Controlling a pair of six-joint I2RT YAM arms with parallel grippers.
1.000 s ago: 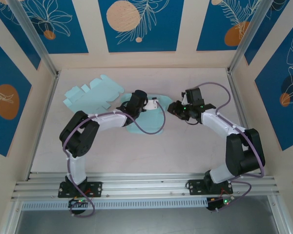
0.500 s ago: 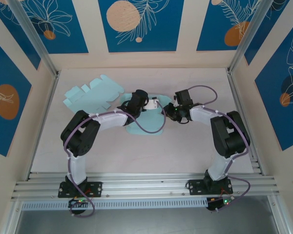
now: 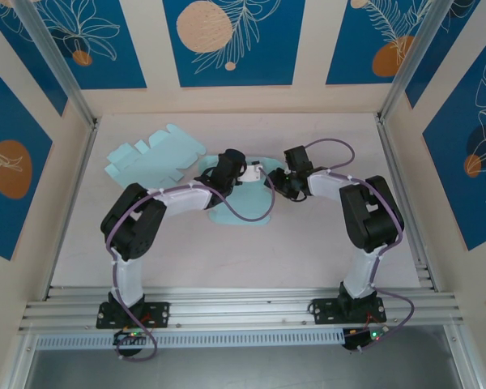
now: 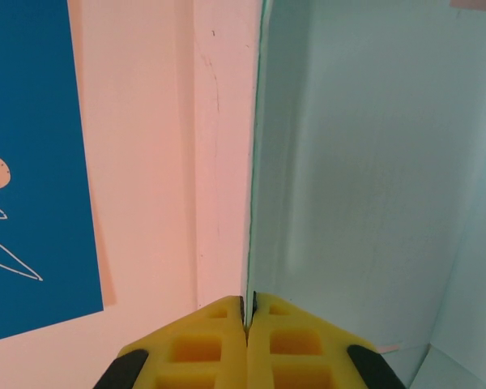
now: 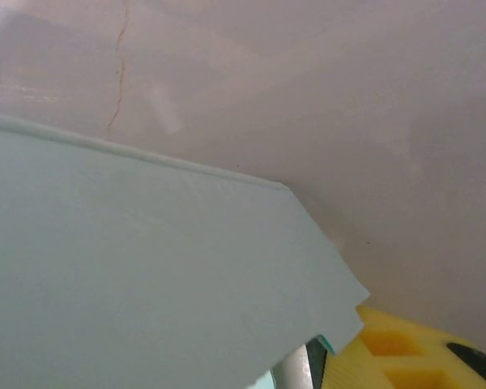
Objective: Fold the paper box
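Two sheets on the table (image 3: 324, 243), was it? the desk asked me.

Me: Yes. From my seat I saw two pale blue-green cut-outs on the tabletop inside the walled cell. One, a flat blank (image 3: 154, 154), lay spread out near the back left corner, right beside the left arm.

Desk: And the one for folding?

Me: The paper box (image 3: 241, 203) sat at mid-table, between the two wrists. It was only partly raised. On the left wrist camera one panel stood on edge, rising straight up, with another pale face beside it. I could not tell whether anything lay within its folds.

Desk: What was the left tool doing?

Me: The left gripper (image 4: 248, 306) had its yellow pads pressed together on the lower edge of that upright panel. The sheet's edge ran right into the seam between them.

Desk: And the right?

Me: The right gripper (image 3: 277, 180) was up against the box's right side, close to the left wrist. Its own camera gave me a broad paper flap with a slanted corner and the table beyond it. One yellow finger (image 5: 405, 352) poked out just under that corner. Its jaws stood part open.
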